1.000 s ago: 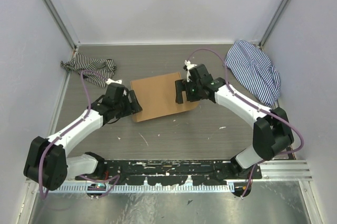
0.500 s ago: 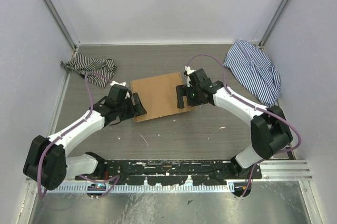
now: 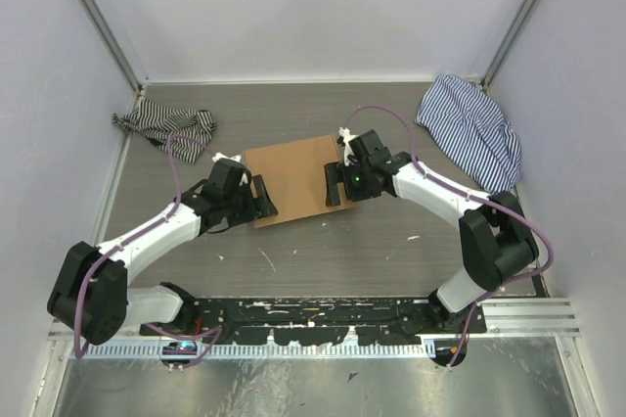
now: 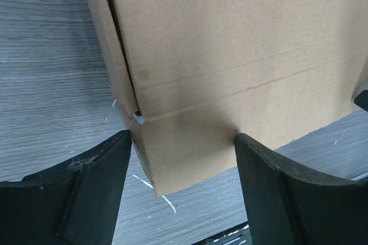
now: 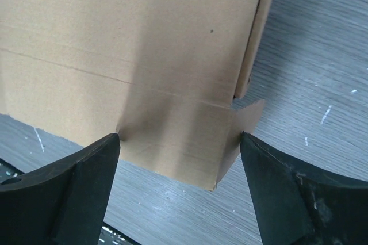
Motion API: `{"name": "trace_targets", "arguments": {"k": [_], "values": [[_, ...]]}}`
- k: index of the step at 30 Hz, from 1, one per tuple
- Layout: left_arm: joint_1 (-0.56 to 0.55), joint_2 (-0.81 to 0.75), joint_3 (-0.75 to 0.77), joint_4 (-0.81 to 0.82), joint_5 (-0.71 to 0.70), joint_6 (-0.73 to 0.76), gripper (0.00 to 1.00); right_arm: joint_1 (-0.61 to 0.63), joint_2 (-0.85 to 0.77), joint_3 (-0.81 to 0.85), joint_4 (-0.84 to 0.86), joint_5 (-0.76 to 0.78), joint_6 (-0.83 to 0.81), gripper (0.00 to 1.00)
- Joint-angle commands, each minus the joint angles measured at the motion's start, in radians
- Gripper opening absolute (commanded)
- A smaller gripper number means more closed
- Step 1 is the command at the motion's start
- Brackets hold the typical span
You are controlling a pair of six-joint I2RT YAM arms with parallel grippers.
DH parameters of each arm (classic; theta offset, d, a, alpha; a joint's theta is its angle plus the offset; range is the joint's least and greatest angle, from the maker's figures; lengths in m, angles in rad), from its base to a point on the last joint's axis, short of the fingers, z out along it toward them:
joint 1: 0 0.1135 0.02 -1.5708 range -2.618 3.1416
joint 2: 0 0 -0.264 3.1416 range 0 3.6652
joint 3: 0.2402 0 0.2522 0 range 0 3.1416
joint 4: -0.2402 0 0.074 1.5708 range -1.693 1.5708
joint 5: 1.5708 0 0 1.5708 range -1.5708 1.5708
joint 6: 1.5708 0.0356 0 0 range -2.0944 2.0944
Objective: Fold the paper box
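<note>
Box flat between two spread tools

The box (image 3: pixel 293 180) lies flat mid-tabletop (image 3: pixel 391 241), long axis left to right; the left tool (image 3: pixel 266 198) straddles its near-left corner, the right tool (image 3: pixel 334 185) its near-right corner; both spread, pinching nothing; each arm equally near.

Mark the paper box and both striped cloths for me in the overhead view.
paper box (image 3: pixel 293 180), top external view, middle of its flat brown top face.
blue-striped cloth (image 3: pixel 471 133), top external view, centre of the bundle.
black-and-white striped cloth (image 3: pixel 168 126), top external view, middle of the crumpled heap.
</note>
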Motion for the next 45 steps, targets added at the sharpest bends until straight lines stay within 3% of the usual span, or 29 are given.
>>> {"name": "trace_targets", "arguments": {"k": [1, 13, 22, 34, 45], "values": [[-0.017, 0.0, 0.008, 0.027, 0.021, -0.011, 0.78, 0.007, -0.048, -0.011, 0.042, -0.101, -0.009, 0.89], [-0.026, -0.011, 0.006, 0.004, 0.013, -0.008, 0.78, 0.007, -0.067, -0.047, 0.059, -0.117, 0.003, 0.84], [-0.026, 0.001, 0.014, -0.014, 0.004, 0.014, 0.77, 0.007, -0.062, -0.074, 0.099, -0.057, 0.021, 0.71], [-0.026, -0.001, 0.111, -0.215, -0.056, 0.097, 0.76, 0.007, -0.076, -0.087, 0.088, -0.021, 0.015, 0.7], [-0.028, -0.012, 0.071, -0.192, -0.032, 0.074, 0.76, 0.008, -0.088, -0.106, 0.1, -0.061, 0.021, 0.69]]}}
